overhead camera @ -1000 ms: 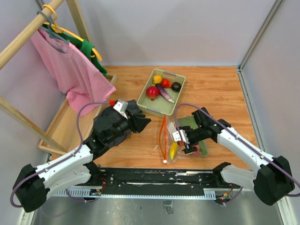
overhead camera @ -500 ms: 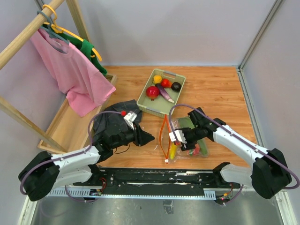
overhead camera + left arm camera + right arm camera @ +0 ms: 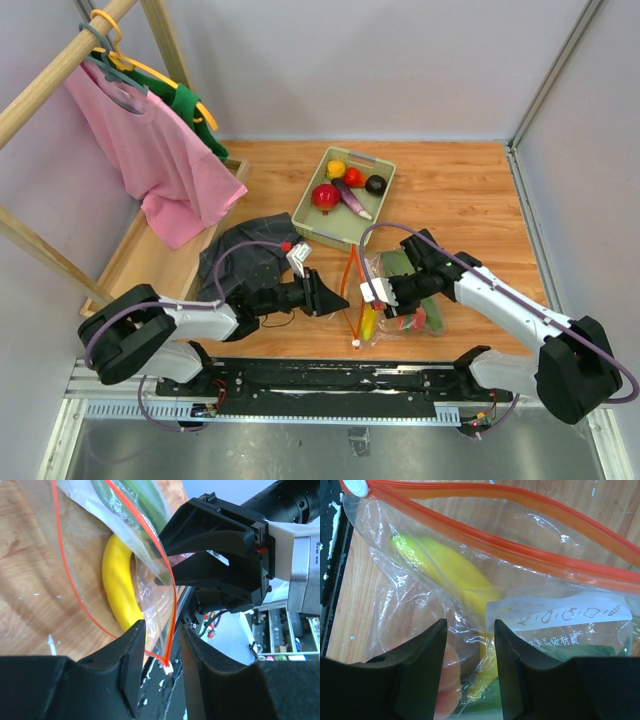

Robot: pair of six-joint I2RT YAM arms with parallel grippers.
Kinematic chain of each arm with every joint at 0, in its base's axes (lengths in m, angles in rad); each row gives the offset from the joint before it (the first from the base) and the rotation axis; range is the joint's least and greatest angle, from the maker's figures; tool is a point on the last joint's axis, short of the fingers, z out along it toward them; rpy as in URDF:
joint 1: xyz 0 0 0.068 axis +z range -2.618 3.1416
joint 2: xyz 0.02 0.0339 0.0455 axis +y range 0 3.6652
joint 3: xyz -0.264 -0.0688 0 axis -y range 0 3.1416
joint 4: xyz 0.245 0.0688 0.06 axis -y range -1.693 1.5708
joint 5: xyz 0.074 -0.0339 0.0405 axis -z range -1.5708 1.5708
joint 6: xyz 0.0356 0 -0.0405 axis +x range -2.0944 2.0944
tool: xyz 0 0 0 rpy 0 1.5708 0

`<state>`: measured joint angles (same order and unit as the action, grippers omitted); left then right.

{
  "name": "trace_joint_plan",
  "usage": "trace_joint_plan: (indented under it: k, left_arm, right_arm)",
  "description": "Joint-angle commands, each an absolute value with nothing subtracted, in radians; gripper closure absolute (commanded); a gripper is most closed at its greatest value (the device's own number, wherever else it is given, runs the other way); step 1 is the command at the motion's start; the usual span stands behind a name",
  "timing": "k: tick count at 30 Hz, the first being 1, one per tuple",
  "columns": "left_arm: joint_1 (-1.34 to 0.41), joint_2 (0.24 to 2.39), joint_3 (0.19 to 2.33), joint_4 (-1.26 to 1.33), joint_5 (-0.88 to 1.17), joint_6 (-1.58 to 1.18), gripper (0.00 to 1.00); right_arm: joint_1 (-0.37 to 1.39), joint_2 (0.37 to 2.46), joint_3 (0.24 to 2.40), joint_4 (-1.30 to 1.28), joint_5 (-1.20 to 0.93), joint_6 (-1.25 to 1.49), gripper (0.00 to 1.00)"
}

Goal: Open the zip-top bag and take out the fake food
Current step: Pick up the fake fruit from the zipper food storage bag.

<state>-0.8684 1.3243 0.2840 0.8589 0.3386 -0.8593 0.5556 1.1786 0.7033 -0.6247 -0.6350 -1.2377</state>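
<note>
Straddling the clear orange-zipped plastic bag (image 3: 530,535) by the bench's near edge, my left tool (image 3: 161,630) and right tool (image 3: 469,627) both stand part-open, unclamped; mouth gapes, yellow toy banana (image 3: 117,585) sits inside.

Bright, even light, shadows soft. White glare flecks on the clear crinkly plastic zip-top bag (image 3: 410,587). Near jaws blurred in wrist views.

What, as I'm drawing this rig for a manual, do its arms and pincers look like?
The left arm and right arm have white links between black joints, each trailed by a lilac cable. The left pincer and right pincer are black, with two blunt angular fingers and a white block behind.
</note>
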Motion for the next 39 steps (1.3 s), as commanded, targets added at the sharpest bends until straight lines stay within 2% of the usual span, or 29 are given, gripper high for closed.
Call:
trace_joint_plan:
  k: [1, 16, 27, 39]
  left_arm:
    - [-0.896, 1.393, 0.349, 0.947, 0.357, -0.907, 0.61]
    - [-0.928, 1.612, 0.448, 0.893, 0.344, -0.914, 0.64]
    - [-0.946, 1.688, 0.497, 0.845, 0.346, -0.906, 0.64]
    - [-0.951, 1.737, 0.511, 0.855, 0.362, -0.922, 0.6]
  right_arm:
    - [0.574, 1.174, 0.703, -0.627, -0.634, -1.233, 0.57]
    - [0.591, 1.183, 0.694, -0.629, -0.628, -1.242, 0.74]
    - [0.604, 1.23, 0.716, -0.657, -0.607, -1.23, 0.98]
    - [0.604, 1.268, 0.723, -0.673, -0.587, -1.205, 0.99]
